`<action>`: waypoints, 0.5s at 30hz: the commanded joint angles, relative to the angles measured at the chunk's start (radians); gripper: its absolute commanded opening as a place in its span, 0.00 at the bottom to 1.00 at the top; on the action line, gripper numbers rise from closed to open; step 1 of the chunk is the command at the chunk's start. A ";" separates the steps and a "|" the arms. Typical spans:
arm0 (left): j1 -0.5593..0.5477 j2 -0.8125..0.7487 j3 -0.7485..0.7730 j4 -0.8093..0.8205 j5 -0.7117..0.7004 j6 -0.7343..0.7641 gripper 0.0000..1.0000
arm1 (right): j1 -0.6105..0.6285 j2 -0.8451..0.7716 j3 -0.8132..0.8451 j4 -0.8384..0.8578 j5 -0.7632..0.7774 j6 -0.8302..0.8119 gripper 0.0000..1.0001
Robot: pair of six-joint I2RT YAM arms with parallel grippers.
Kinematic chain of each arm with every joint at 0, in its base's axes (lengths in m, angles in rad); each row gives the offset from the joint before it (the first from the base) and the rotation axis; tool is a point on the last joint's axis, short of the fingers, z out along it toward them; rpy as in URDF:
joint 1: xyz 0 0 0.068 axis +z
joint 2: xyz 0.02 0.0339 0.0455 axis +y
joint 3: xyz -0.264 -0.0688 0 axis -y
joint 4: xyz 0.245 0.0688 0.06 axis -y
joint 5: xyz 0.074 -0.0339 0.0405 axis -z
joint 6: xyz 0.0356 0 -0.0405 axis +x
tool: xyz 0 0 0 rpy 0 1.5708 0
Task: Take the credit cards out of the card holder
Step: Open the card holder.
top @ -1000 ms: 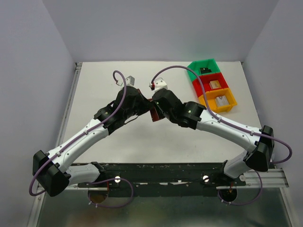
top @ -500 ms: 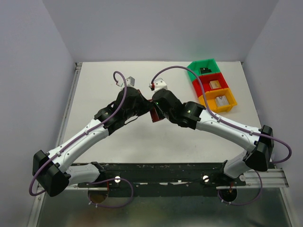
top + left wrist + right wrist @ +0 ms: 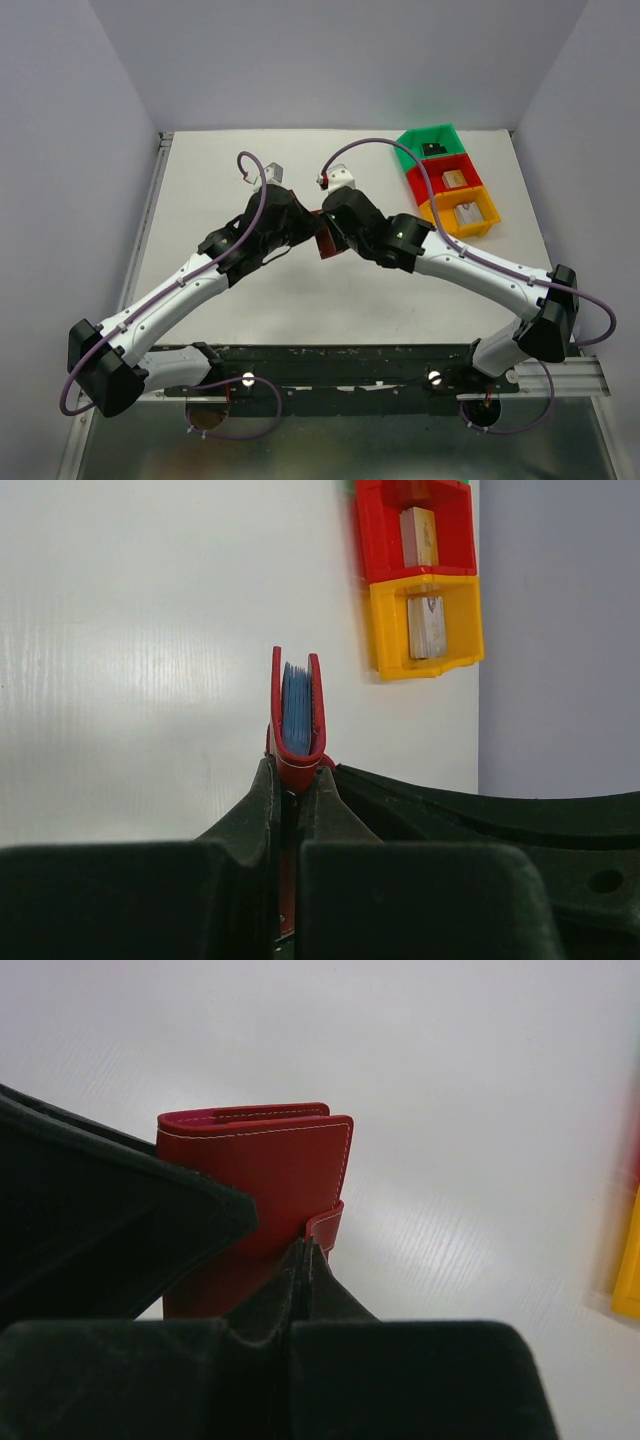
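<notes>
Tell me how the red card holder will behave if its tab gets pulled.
Likely fairly stiff: the card holder juts from the left gripper without its covers sagging. Its stitched, leather-like cover looks grippy rather than slippery. The snap tab, pinched by the right gripper, looks thin and would probably flex first.

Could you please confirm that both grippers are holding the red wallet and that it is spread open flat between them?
Not quite: the wallet is folded, not spread flat. The left wrist view shows it closed to a narrow slot around the blue lining. Both grippers do hold it, the left gripper at the fold and the right gripper on the snap tab.
</notes>
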 commanded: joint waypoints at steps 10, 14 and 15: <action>-0.009 -0.040 0.012 0.002 -0.011 -0.017 0.00 | -0.048 -0.030 -0.028 -0.063 0.031 0.008 0.00; -0.009 -0.040 0.009 0.001 -0.014 -0.011 0.00 | -0.051 -0.036 -0.036 -0.063 0.033 0.010 0.00; -0.009 -0.042 0.009 0.001 -0.014 -0.005 0.00 | -0.053 -0.039 -0.039 -0.063 0.031 0.010 0.00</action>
